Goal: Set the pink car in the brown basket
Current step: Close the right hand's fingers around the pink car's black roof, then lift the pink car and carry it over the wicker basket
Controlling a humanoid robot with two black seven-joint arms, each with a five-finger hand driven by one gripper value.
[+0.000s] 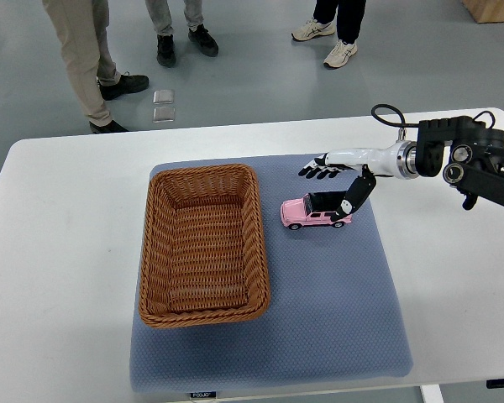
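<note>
The right robot hand hovers with fingers spread just over the pink car, which sits ungrasped on the mat beside the brown basket, so grasping, carrying and placing all remain.

The rear of the pink car is covered by the right hand. 3 people are cut off above the legs.
</note>
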